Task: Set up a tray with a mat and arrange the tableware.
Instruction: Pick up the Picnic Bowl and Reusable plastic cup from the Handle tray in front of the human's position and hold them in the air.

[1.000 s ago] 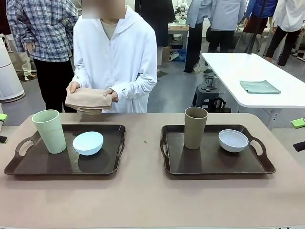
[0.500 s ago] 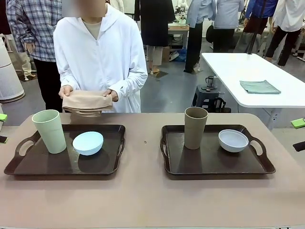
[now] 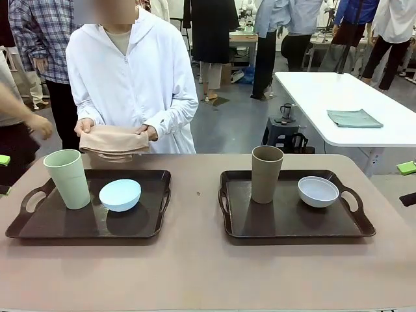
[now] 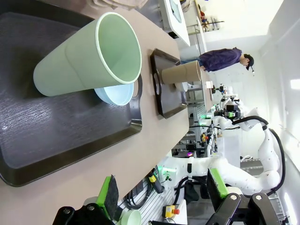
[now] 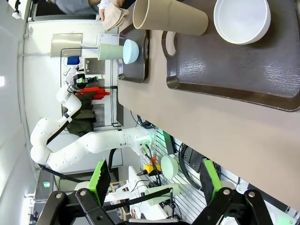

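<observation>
The left gripper is spread wide, with nothing between its green pads and nothing touching them; it sits well back from the left tray, on the robot's side of it. The right gripper is likewise fully released and empty, well off to the right of the left tray. On the left tray the pale green cup stands upright toward its left handle, and the light blue bowl sits just to the cup's right, near the tray's middle. To the right of the left tray, with bare table between them, lies the right tray; it carries the upright brown cup and the white bowl. Beyond the left tray's far rim, a person in white holds a folded beige mat in both hands, above the table's far edge and clear of the tray.
</observation>
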